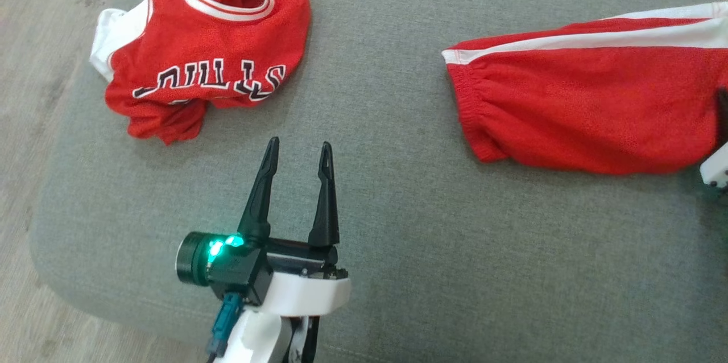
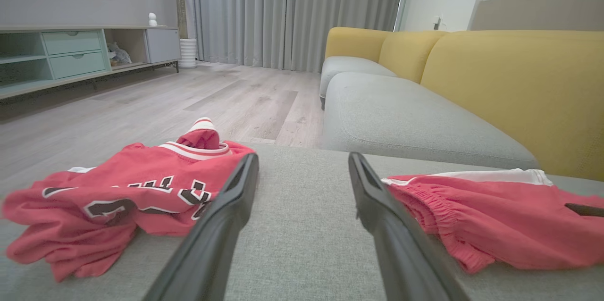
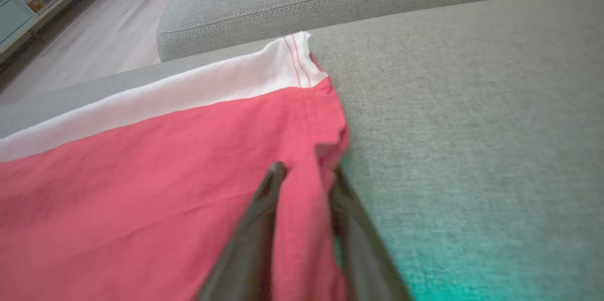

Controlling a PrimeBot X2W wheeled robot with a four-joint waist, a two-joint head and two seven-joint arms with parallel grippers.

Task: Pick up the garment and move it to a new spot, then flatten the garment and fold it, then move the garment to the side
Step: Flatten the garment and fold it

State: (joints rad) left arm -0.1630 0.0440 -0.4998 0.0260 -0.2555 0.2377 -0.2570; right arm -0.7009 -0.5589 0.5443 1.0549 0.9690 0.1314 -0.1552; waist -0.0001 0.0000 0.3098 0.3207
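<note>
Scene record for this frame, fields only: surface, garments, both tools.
surface: grey cushion
garment 1: red jersey, crumpled, on the cushion's left side, lettering facing up
garment 2: red shorts with a white side stripe, lying flat on the right side
left tool: open, over bare cushion between the two garments, touching neither
right tool: closed on the shorts' hem edge, red fabric between its fingers

The red mesh shorts [image 1: 580, 101] have a white side stripe. The crumpled red jersey [image 1: 210, 50] has white trim and black letters with white outline. Grey woven sofa cushion [image 1: 398, 209], yellow sofa back [image 2: 509, 79], pale wood floor [image 2: 188, 98]. The left claw [image 1: 300, 145] is black, with green light
</note>
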